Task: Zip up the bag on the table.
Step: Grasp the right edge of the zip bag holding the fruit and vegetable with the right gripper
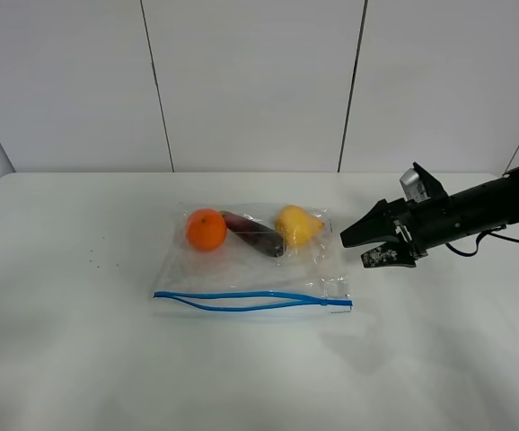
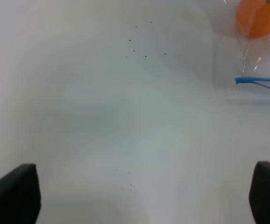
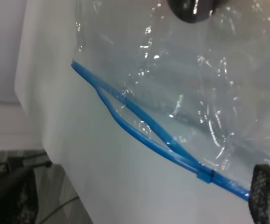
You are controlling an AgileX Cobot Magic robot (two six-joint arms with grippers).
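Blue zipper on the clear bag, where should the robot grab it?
Probably the small blue slider at the right end of the clear plastic bag's blue zip strip. Bring the jaws down from above; the strip lies flat, gaping leftward.

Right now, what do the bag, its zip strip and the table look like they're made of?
Bag: thin clear plastic film, glossy; it wrinkles and glints, and the orange shows through it.
Zip strip: blue plastic, smooth, apparently flexible, since its two tracks bow apart.
Table: white, matte and hard-looking, with no glare; whether it is laminate or painted board can't be told.
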